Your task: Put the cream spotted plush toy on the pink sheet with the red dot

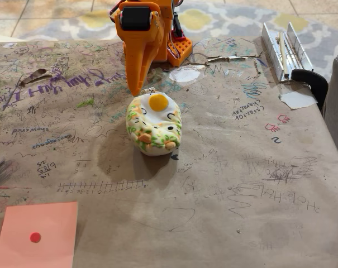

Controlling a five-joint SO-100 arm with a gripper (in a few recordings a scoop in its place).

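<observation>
While the cream spotted plush toy [154,124] sits on the scribbled brown paper table cover [224,184] near its middle, the orange gripper [137,89] points down just behind it, tip at the toy's upper left edge. Whether its fingers are apart or together, I cannot tell from here. Well apart, at the bottom left corner, lies the pink sheet with the red dot [37,234].
</observation>
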